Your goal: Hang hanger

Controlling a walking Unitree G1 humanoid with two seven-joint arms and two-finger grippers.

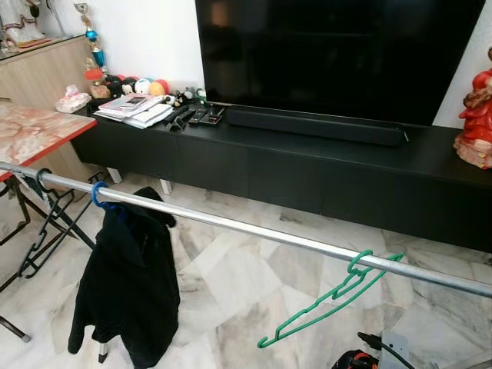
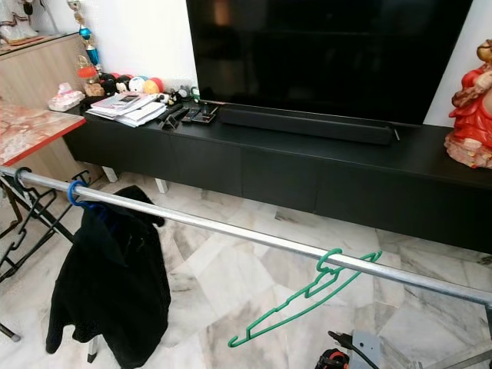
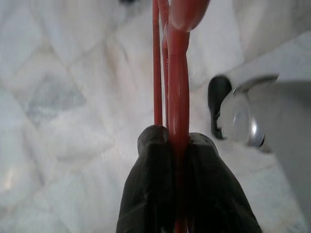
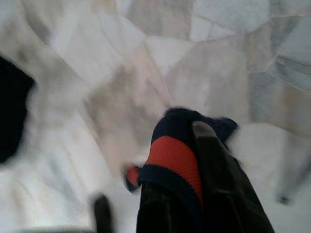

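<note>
A silver clothes rail (image 1: 254, 228) runs across in front of me from left to right. On its right part an empty green hanger (image 1: 323, 306) hangs tilted. Near its left end a blue hanger (image 1: 98, 196) carries a black jacket (image 1: 131, 284). In the left wrist view my left gripper (image 3: 177, 141) is shut on a red hanger (image 3: 177, 73), whose thin bars run out past the fingers (image 3: 150, 184) over the marble floor. In the blurred right wrist view my right gripper (image 4: 187, 145) is closed on a red and navy cloth (image 4: 170, 155) above the floor.
Behind the rail stands a long black TV cabinet (image 1: 307, 165) with a TV (image 1: 330, 54), a soundbar (image 1: 315, 125) and small items. A marble-topped table (image 1: 31, 131) and black hangers (image 1: 42, 223) are at the left. A red figurine (image 1: 478, 123) stands at the right.
</note>
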